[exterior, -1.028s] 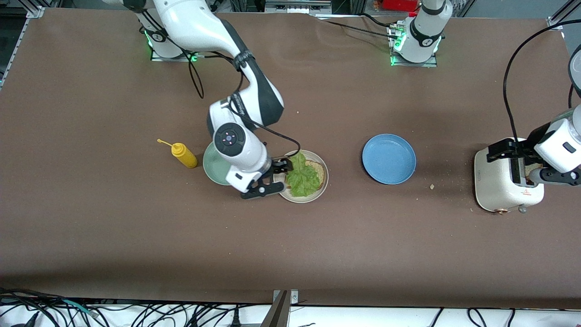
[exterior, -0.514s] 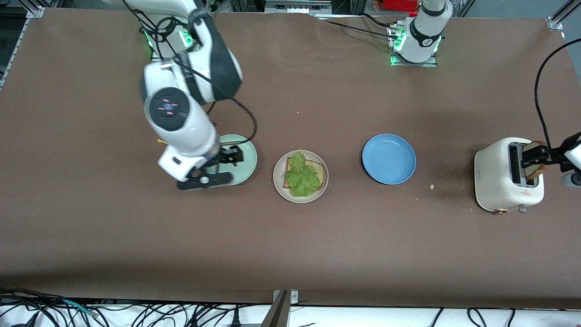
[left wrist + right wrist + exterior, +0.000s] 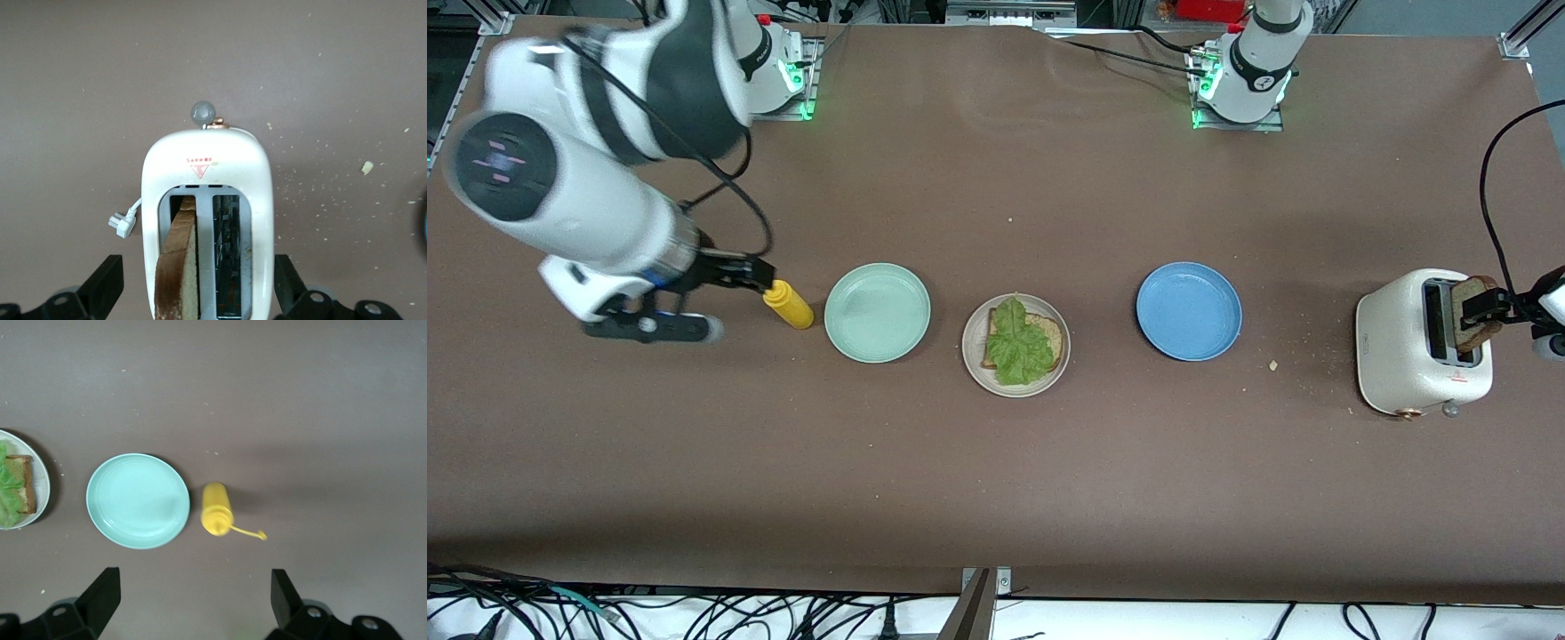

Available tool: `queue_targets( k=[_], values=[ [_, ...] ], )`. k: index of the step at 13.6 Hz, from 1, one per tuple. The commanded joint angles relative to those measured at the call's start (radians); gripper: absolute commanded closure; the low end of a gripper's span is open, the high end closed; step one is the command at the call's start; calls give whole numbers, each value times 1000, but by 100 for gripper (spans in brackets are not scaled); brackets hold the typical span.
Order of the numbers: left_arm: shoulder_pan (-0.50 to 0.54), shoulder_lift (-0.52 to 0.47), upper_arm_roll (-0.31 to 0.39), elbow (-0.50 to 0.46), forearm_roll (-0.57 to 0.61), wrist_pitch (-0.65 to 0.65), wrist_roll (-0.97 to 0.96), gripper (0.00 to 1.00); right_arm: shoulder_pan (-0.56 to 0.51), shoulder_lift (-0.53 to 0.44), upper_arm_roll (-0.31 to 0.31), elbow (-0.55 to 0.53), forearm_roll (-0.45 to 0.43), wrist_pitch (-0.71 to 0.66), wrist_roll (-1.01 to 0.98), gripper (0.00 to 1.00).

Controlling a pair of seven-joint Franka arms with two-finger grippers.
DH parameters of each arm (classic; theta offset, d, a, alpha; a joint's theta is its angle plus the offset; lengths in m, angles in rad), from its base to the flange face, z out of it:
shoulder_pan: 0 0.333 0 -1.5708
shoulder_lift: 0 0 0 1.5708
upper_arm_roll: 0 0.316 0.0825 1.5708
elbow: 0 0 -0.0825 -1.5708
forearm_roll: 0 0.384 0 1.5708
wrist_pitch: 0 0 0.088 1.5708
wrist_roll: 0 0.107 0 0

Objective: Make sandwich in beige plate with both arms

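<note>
The beige plate (image 3: 971, 356) holds one bread slice (image 3: 1055, 334) with a green lettuce leaf (image 3: 1018, 345) lying on it. A second toasted slice (image 3: 1474, 316) stands up out of a slot of the white toaster (image 3: 1405, 347). My left gripper (image 3: 1494, 307) is over the toaster. In the left wrist view it (image 3: 198, 283) is open, its fingers well apart on either side of the toaster (image 3: 207, 160), clear of the slice (image 3: 177, 267). My right gripper (image 3: 738, 304) is open and empty, in the air over the table by the mustard bottle (image 3: 787, 304).
A mint-green plate (image 3: 877, 313) lies beside the beige plate toward the right arm's end, and a blue plate (image 3: 1189, 311) toward the left arm's end. The right wrist view shows the mint plate (image 3: 137, 500), the bottle (image 3: 217, 509) and the beige plate's rim (image 3: 43, 487). Crumbs lie near the toaster.
My right gripper left the beige plate, rose and swung past the mint-green plate to the mustard bottle. My left gripper came down toward the toaster, where the slice now stands out of the slot.
</note>
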Motion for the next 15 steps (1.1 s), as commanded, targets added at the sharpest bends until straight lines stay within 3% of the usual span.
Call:
queue_targets(
  k=[1,2,4,5,6,7,8,9,11,15],
  values=[
    [52,-47,-16,-93,10,80,49,1,-204,-121,170,-46,-32,-18,-1,0],
    [56,-44,-16,-113,10,107,50,1,-292,-152,253,-49,-50,-20,-1,0],
    [78,-41,-16,-153,10,155,52,1,-430,-227,426,-71,-177,-30,1,0],
    [79,-38,-16,-155,10,155,52,12,-522,-279,541,-114,-234,-36,5,0],
    [81,-34,-16,-155,8,151,52,41,-621,-336,667,-174,-287,-27,14,0],
    [82,-31,-14,-153,8,148,52,72,-707,-377,748,-225,-324,0,13,0],
    [88,-31,-14,-150,8,146,54,91,-757,-410,786,-272,-341,49,13,0],
    [90,-32,-14,-147,8,146,55,100,-786,-463,798,-365,-343,113,13,0],
    [92,-38,-14,-139,13,143,57,100,-797,-561,800,-534,-340,265,-4,0],
    [85,-57,-19,-101,23,90,52,100,-817,-527,775,-463,-328,200,-95,0]
  ],
)
